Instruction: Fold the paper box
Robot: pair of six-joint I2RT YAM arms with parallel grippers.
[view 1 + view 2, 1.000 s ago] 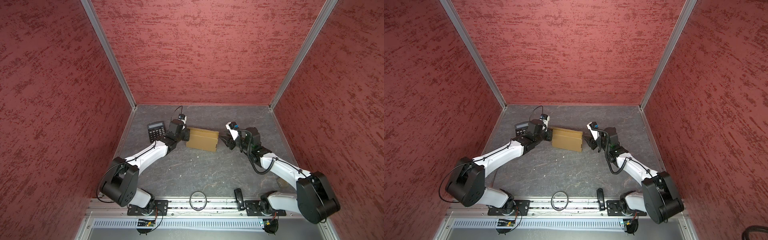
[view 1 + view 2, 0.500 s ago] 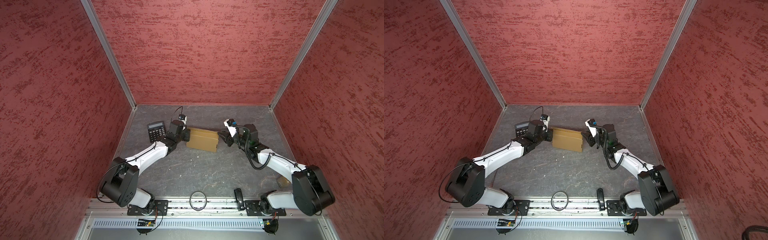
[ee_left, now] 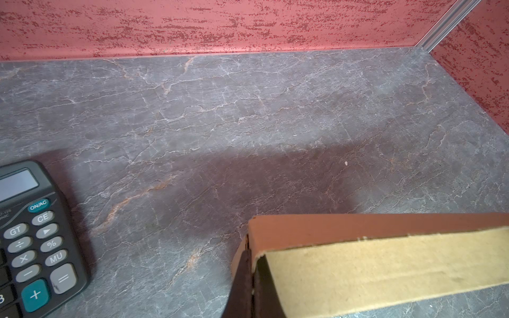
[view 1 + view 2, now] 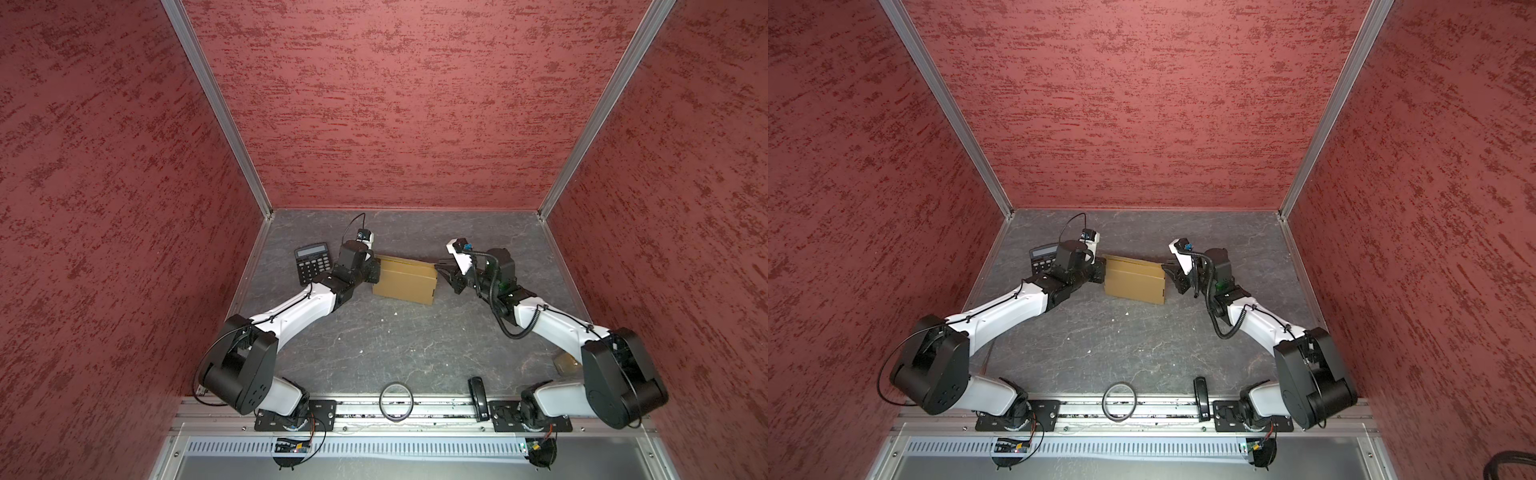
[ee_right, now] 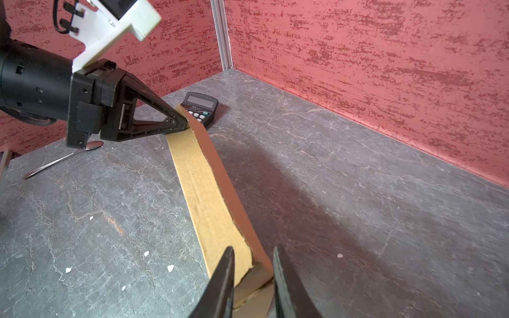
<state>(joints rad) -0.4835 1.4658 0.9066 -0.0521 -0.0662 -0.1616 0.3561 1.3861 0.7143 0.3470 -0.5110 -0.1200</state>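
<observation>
1. Two white-and-black robot arms reach from the front rail across a grey, stone-patterned bench (image 4: 395, 340) with red walls. Both end at a cardboard box toward the back.
2. Farthest left, a dark calculator (image 4: 312, 262) lies flat on the bench with its keys up. It is just beside the left arm's wrist and apart from the box.
3. Next comes the left gripper (image 4: 375, 269), clamped tight on the left end of the paper box (image 4: 405, 280). The right wrist view shows its pointed tips pinching a thin cardboard edge at that corner. A metal spoon (image 5: 63, 161) lies on the bench near this gripper.
4. In the middle, the paper box rests on the bench between the two grippers. It is tan-brown, shallow and not yet folded shut. In both top views its long side runs left to right at a slight slant.
5. At the box's right end is the right gripper (image 4: 441, 272). Its jaws stand a narrow gap apart, one on each side of the box's corner. Whether they press on the cardboard cannot be told.
6. Along the front rail, a thin dark ring (image 4: 395, 400) lies near the middle. A small black oblong object (image 4: 478, 399) lies to its right.
</observation>
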